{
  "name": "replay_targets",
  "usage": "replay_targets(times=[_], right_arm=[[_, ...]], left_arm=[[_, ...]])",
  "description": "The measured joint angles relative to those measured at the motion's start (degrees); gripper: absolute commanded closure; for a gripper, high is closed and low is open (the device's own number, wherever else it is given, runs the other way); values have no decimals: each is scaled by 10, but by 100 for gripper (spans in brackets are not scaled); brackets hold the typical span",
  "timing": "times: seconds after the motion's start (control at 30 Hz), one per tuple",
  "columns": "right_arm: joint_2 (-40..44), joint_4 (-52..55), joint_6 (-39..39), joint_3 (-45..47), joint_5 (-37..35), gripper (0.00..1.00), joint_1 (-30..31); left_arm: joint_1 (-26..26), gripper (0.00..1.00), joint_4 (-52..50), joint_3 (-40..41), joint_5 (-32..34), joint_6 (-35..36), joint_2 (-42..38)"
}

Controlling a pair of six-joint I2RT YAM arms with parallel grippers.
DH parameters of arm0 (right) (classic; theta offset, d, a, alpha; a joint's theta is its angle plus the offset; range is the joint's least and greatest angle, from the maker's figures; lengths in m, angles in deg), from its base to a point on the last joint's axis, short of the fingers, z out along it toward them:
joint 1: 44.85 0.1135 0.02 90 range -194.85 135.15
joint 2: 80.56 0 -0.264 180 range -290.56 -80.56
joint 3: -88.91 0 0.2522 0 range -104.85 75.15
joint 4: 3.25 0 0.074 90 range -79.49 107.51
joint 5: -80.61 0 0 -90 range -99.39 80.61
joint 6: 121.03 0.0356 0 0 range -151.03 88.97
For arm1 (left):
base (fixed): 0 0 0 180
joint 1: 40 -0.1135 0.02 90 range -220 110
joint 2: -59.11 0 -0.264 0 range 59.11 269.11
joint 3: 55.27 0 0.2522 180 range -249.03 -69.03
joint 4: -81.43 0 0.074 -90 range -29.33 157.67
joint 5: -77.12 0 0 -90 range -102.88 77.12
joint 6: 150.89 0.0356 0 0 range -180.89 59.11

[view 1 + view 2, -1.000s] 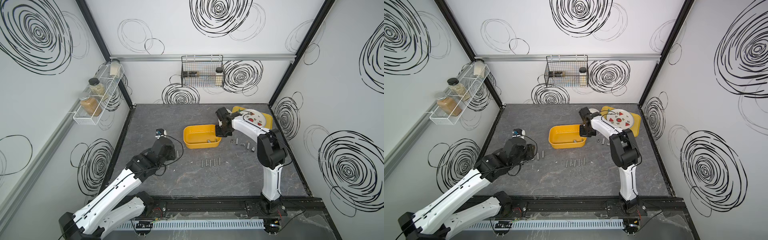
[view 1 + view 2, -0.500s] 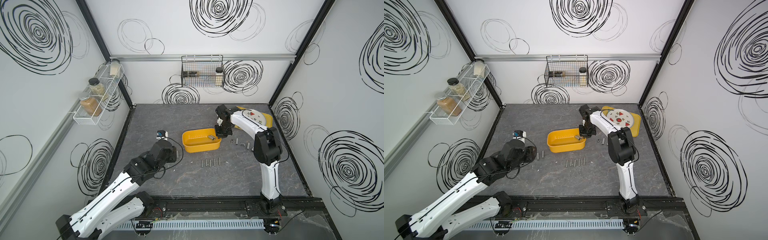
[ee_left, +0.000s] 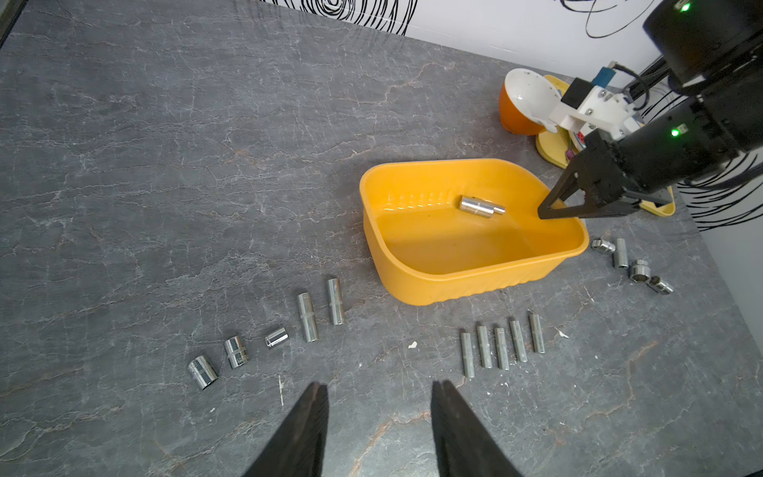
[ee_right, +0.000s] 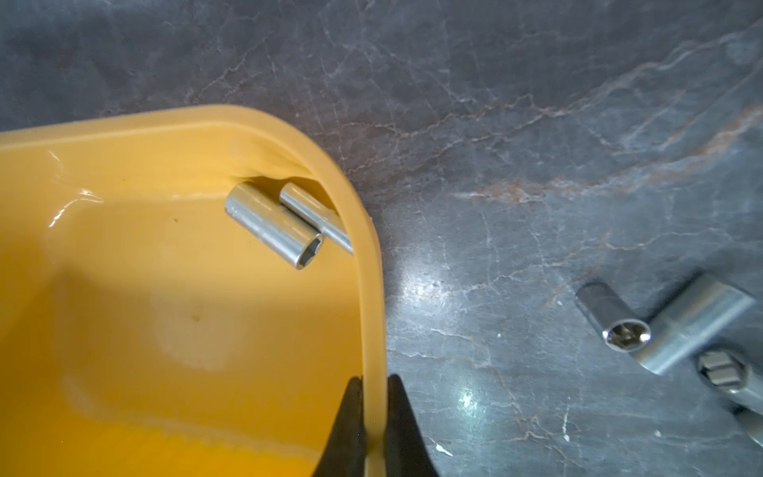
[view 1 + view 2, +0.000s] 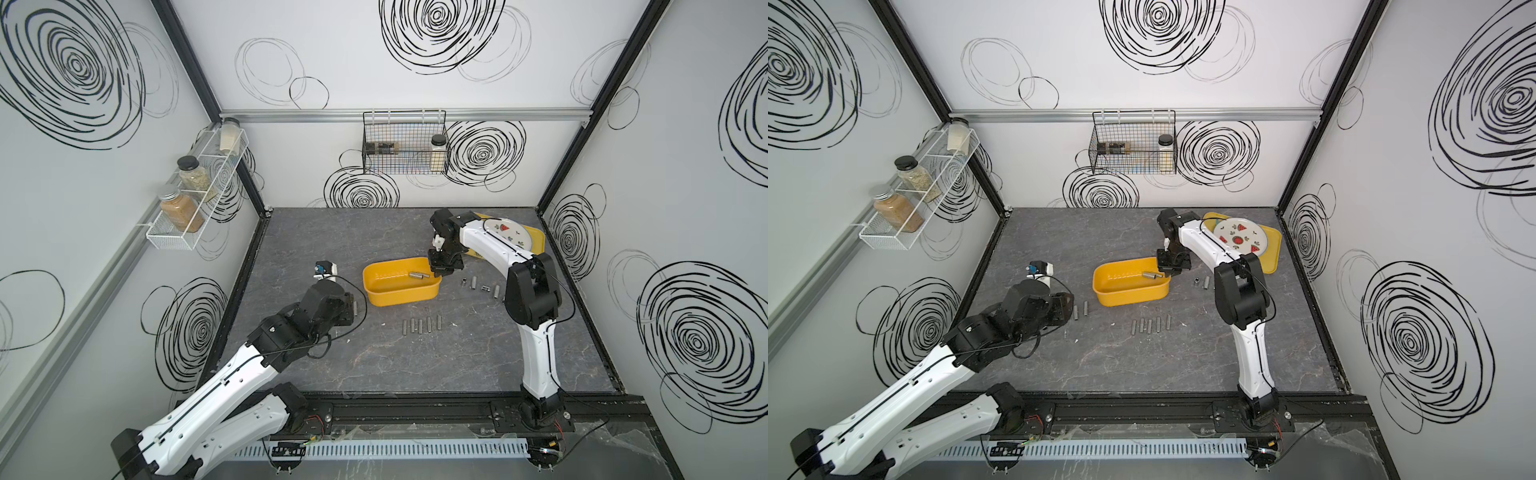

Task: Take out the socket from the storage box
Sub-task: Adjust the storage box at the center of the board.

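The yellow-orange storage box (image 5: 399, 293) (image 5: 1133, 295) (image 3: 454, 285) stands mid-table. My right gripper (image 5: 441, 271) (image 5: 1168, 270) (image 3: 541, 212) (image 4: 375, 382) is shut on its right rim (image 4: 367, 268), one finger inside and one outside. A silver socket (image 5: 417, 274) (image 5: 1151, 274) (image 3: 479, 205) (image 4: 272, 225) lies inside by the far wall, and the right wrist view shows a thinner socket (image 4: 313, 214) beside it in the corner. My left gripper (image 5: 351, 309) (image 5: 1069, 307) (image 3: 377, 390) hovers open and empty above the table, left of the box.
Several sockets (image 5: 419, 325) lie in a row in front of the box, more sockets (image 5: 482, 286) to its right and others (image 3: 268, 334) near my left gripper. A flat yellow tray (image 5: 536, 243) with a plate and an orange bowl (image 3: 520, 103) sit at the back right.
My right gripper, shut on the rim, has drawn the box slightly toward the front, and the socket inside has shifted. My left arm has barely moved.
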Motion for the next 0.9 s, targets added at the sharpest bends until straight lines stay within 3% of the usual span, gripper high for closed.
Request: replay_targets(times=[0.6, 0.9], right_arm=[[31, -92, -4, 78, 2, 100, 0], [57, -137, -4, 128, 6, 92, -1]], left_arm=[[0, 52, 0, 0, 4, 0, 14], [0, 52, 0, 0, 4, 0, 22]])
